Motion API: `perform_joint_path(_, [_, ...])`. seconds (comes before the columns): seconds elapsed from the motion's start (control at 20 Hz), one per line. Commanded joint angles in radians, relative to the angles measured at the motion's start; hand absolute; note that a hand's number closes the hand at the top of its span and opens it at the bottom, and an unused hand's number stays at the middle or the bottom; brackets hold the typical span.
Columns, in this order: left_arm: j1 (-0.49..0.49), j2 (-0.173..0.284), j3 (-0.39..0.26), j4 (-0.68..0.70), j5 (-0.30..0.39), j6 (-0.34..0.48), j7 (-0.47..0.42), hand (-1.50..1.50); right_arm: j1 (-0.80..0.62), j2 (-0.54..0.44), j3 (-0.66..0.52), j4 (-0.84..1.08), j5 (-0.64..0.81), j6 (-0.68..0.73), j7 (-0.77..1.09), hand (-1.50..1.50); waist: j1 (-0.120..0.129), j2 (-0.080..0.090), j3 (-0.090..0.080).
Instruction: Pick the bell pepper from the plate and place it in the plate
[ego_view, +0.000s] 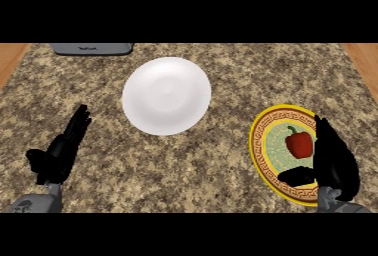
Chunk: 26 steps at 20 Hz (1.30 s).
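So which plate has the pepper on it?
The yellow-rimmed patterned plate at the right, beside the right hand, holds the red bell pepper. The plain white plate holds nothing.

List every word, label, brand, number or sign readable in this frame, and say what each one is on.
Grey appliance at the counter's far edge: a short dark marking on its front, too small and blurred to read.
Patterned plate: a gold ornamental border only, no lettering.
White plate, bell pepper, left hand, right hand: no text visible.
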Motion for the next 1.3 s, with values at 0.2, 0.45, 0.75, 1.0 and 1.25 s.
perform_joint_path(0.2, [0.076,-0.038,0.034,-0.1,-0.058,-0.015,0.044,0.0,-0.03,0.017,-0.081,0.106,0.0,0.01,-0.07,-1.5,0.002,-0.001,0.0])
perform_joint_path(0.45, [0.0,-0.037,0.073,0.0,-0.058,-0.068,0.002,0.0,-0.093,0.02,-0.115,0.308,0.048,-0.068,-0.123,-1.5,0.002,0.001,0.0])
perform_joint_path(0.75, [0.061,-0.036,0.112,-0.046,-0.067,-0.111,0.011,0.0,-0.064,0.011,-0.14,0.3,0.031,-0.042,-0.177,-1.5,0.001,0.0,0.0])
perform_joint_path(1.0, [0.068,-0.097,0.08,-0.062,-0.107,-0.087,0.005,0.0,-0.148,0.019,-0.148,0.439,0.004,-0.067,-0.298,1.5,0.003,0.0,0.0])
perform_joint_path(1.25, [0.071,-0.074,0.121,-0.023,-0.101,-0.122,-0.03,0.0,-0.096,0.037,-0.116,0.428,0.035,-0.109,-0.337,1.5,0.002,0.0,0.0])
